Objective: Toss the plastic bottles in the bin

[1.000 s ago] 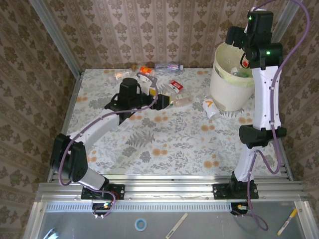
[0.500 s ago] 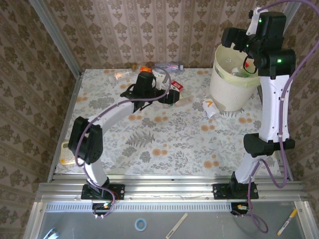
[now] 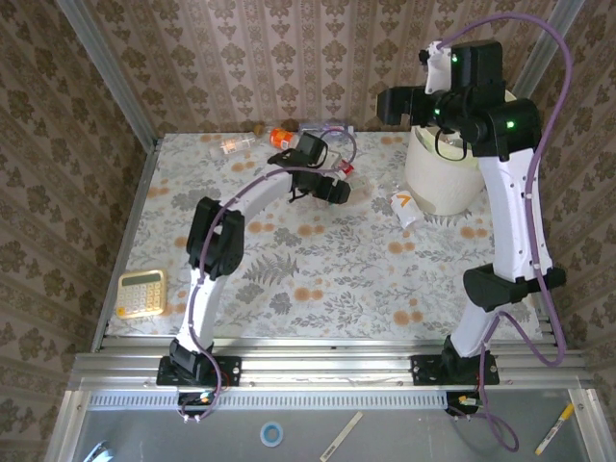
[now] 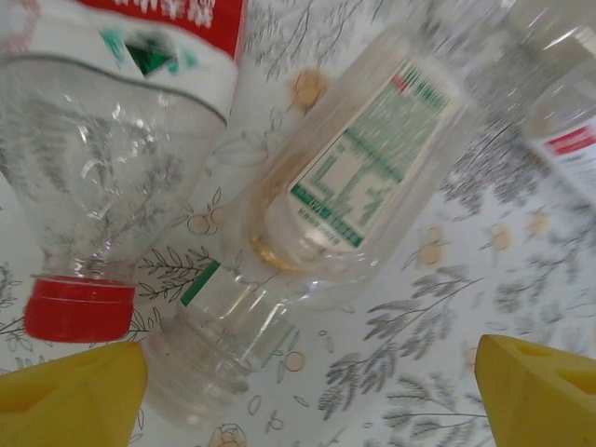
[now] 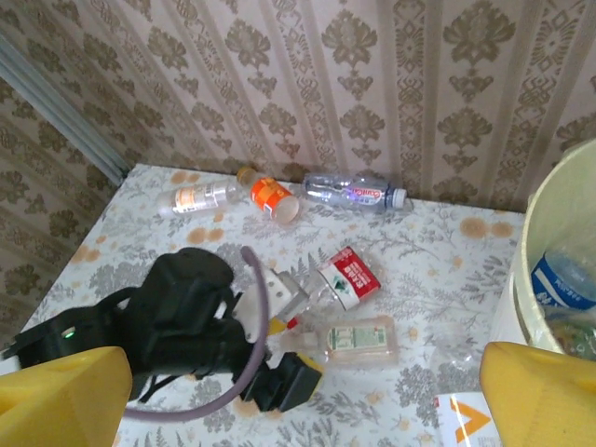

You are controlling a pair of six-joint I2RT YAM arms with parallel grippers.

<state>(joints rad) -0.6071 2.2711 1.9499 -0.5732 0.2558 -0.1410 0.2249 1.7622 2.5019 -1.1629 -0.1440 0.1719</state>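
Note:
My left gripper [image 4: 307,400] is open, low over the table at the far middle [image 3: 339,185]. A clear plastic bottle with a green-and-white label [image 4: 345,186] lies on the cloth, its neck between the yellow fingertips [image 4: 65,400], close to the left one. Beside it lies a red-capped bottle with a red label [image 4: 93,186]. My right gripper [image 5: 298,400] hangs open and empty, high up to the left of the bin [image 3: 448,178]. The bin's rim [image 5: 545,233] shows at the right edge, a blue-labelled bottle [image 5: 563,279] inside. An orange bottle [image 3: 282,138] and two clear ones [image 3: 231,146] [image 3: 322,128] lie along the back wall.
A bottle with a white and orange label [image 3: 404,205] lies against the foot of the bin. A yellow calculator [image 3: 141,292] sits near the table's left front. The patterned wall closes the back and sides. My left arm stretches across the table's middle.
My left arm has reached farther back and right, down to the two bottles, uncovering the calculator. My right gripper has swung left, off the bin's mouth.

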